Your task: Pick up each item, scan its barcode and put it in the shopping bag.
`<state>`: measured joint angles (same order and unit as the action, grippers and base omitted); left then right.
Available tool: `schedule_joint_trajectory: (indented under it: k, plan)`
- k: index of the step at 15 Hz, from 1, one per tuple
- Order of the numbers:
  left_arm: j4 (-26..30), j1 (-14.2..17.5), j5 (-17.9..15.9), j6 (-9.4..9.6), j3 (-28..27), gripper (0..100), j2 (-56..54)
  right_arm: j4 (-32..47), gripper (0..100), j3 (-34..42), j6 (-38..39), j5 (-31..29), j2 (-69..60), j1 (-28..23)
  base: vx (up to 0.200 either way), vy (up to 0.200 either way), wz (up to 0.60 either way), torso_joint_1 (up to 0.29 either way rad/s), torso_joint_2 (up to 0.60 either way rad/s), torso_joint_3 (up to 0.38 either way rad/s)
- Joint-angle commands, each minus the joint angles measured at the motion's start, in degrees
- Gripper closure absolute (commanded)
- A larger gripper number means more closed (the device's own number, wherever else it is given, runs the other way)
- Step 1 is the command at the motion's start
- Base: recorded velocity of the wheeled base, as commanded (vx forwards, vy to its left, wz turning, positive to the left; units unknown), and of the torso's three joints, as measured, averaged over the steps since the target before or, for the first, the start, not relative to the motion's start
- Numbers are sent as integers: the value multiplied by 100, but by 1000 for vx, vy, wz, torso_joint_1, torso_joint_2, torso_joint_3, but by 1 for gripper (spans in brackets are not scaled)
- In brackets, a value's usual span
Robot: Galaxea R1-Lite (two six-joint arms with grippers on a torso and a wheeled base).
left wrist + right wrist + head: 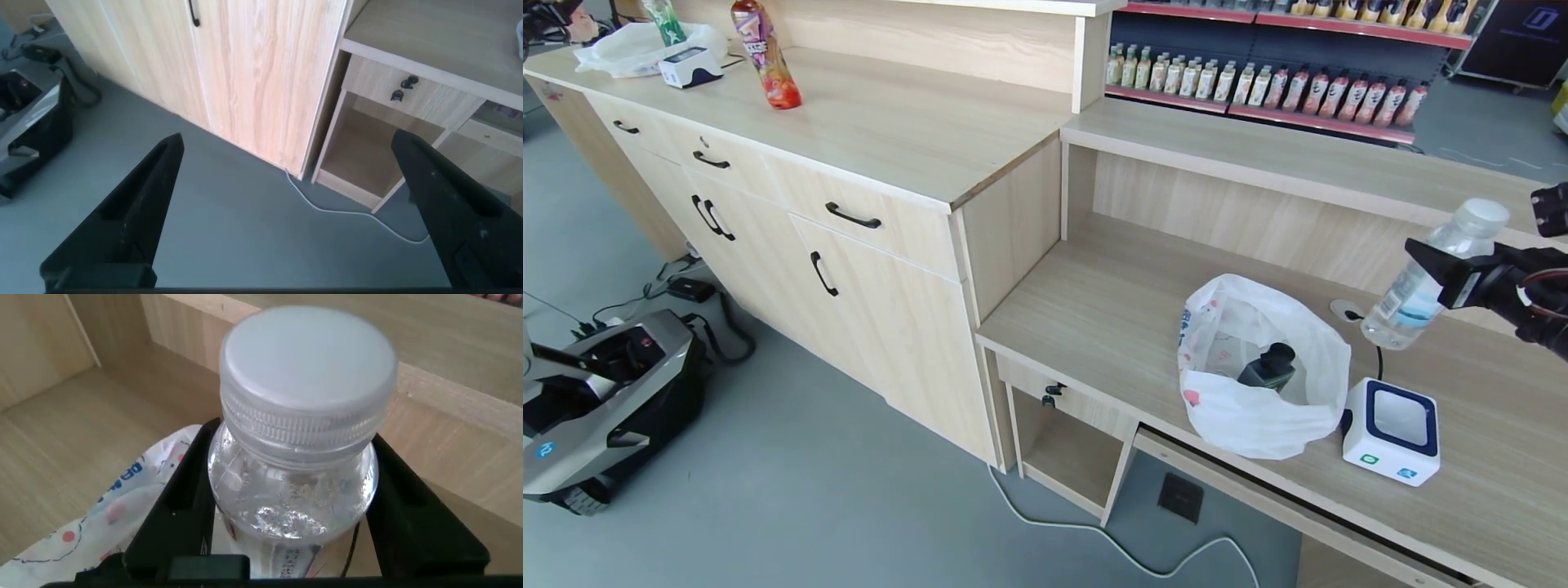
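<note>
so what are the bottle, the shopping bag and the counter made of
The bottle seems to be clear glossy plastic, with a see-through body. Its ribbed cap looks like matte white plastic.
The shopping bag looks like thin, crinkled white plastic film, faintly translucent.
The counter is pale matte wood-grain board, probably laminate, though solid wood can't be ruled out.

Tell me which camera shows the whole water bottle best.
Head view: the water bottle shows cap to base, tilted in the right end effector above the counter. The right wrist view looks down on its cap and neck; the left wrist view faces floor and cabinet.
</note>
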<state>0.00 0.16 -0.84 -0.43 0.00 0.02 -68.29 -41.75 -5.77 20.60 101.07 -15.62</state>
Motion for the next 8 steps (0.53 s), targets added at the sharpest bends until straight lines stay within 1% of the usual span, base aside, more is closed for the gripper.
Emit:
schedule_joint_trajectory:
  k: [1, 2, 5, 8]
  plan:
    - [0, 2, -4, -1, 0, 0, -2, -299, 100, 71, 155, 5, 607, 261, 0, 0, 0, 0, 0, 0]
    - [0, 2, -4, -1, 0, 0, -2, -404, 100, 115, 172, 5, 659, 340, 0, 0, 0, 0, 0, 0]
    - [0, 2, 5, -1, 0, 0, -2, -914, 100, 624, 164, 14, 932, 639, 0, 0, 0, 0, 0, 0]
    - [0, 2, 5, -1, 0, 0, -2, -1406, 100, 791, 155, 14, 1266, 753, 0, 0, 0, 0, 0, 0]
